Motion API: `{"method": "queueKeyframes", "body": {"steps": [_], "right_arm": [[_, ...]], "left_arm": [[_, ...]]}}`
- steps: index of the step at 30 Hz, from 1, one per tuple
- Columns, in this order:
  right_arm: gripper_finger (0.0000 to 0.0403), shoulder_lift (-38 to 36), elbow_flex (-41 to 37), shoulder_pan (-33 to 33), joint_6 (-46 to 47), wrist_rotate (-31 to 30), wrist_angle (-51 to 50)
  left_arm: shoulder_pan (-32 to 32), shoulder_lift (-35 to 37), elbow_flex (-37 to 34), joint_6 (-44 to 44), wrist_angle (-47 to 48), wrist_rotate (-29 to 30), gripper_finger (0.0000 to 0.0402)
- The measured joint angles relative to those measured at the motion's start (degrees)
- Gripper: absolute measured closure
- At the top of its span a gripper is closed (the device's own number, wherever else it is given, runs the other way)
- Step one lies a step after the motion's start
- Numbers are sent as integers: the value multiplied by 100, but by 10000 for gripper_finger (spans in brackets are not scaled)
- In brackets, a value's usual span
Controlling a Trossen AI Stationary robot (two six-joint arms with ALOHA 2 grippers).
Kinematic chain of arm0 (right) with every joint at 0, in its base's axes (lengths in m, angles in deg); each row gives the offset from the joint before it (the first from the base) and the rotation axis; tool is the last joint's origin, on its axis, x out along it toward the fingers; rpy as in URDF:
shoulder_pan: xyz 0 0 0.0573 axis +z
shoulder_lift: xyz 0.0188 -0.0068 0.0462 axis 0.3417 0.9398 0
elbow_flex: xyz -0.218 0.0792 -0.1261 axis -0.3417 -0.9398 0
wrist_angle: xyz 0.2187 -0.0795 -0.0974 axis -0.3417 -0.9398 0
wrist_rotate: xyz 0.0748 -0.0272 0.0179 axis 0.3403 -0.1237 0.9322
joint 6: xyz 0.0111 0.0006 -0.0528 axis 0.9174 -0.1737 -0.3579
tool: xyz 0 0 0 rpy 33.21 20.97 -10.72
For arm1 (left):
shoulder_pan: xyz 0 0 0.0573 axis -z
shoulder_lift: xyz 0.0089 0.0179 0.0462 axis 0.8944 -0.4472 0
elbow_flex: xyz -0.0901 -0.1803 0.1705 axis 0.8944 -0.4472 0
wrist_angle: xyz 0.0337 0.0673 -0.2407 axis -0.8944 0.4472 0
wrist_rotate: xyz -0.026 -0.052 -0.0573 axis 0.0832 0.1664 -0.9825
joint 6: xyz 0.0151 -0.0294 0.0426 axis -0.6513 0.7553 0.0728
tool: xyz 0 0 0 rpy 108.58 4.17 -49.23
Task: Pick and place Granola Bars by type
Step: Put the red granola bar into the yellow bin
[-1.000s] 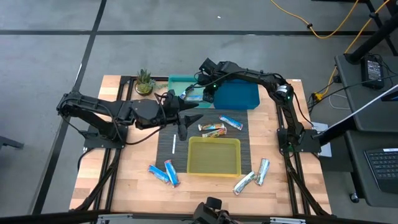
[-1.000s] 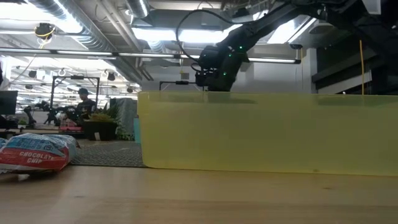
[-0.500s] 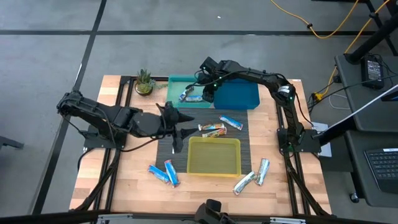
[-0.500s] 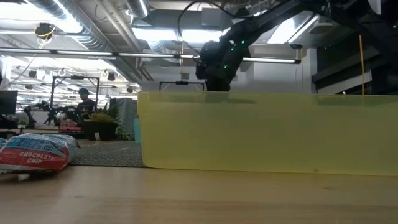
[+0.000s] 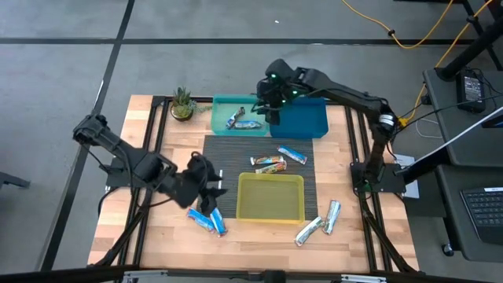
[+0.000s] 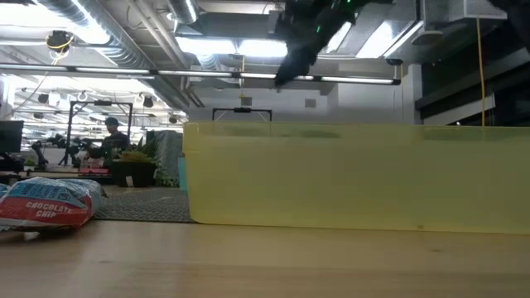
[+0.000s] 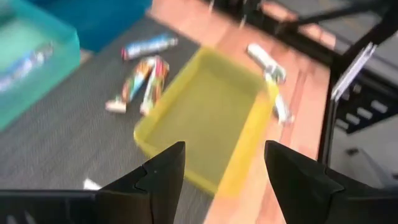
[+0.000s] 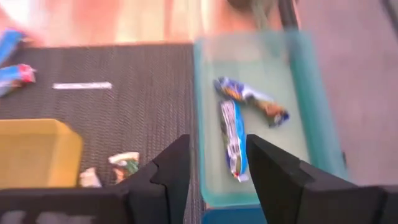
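Granola Bars (image 5: pixel 244 122) — two lie in teal tray (image 5: pixel 222 104); right gripper (image 8: pixel 216 163) above, released, empty. Left gripper (image 7: pixel 222 163) released near blue pair (image 5: pixel 207 219) — risk: grabbing both.

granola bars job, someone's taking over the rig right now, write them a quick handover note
Left gripper: open, empty, above the two blue bars on the wood.
Right gripper: open, empty, raised by the teal tray.
Done: two bars lie in the teal tray.
Left: two multicoloured bars and one blue bar on the dark mat, two silver bars on the wood. Yellow tray and blue tray hold no bars.
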Motion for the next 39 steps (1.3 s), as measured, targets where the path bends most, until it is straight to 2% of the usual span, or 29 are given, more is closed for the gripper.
{"method": "queueKeyframes", "body": {"steps": [5, 8, 11, 18, 23, 28, 31, 39], "right_arm": [[247, -644, -4, 340, -107, -73, -37], [259, -1124, -245, 567, -80, -545, -41], [273, -1690, -780, 749, 102, -795, 15], [282, -3223, -2635, 1032, 1059, -757, 956], [282, -4302, -3759, 1462, 1724, -1300, 1934], [282, -4971, -4305, 1935, 2371, -2137, 2334], [282, -5110, -4389, 2165, 2671, -2453, 2329], [282, -5001, -4390, 2720, 2835, -2724, 2342]], "left_arm": [[483, -31, -381, 577, 176, -29, 190], [730, -31, -667, 883, 164, -224, 190], [933, -29, -938, 1169, 165, -607, 190], [1131, -29, -1601, 1368, 177, -1443, 190], [1100, -29, -1974, 964, 229, -1975, 189], [997, -29, -2241, 385, 227, -2345, 189], [989, -29, -2333, -115, 220, -2335, 189], [960, -254, -2638, -1136, 10, -2378, 189]]}}
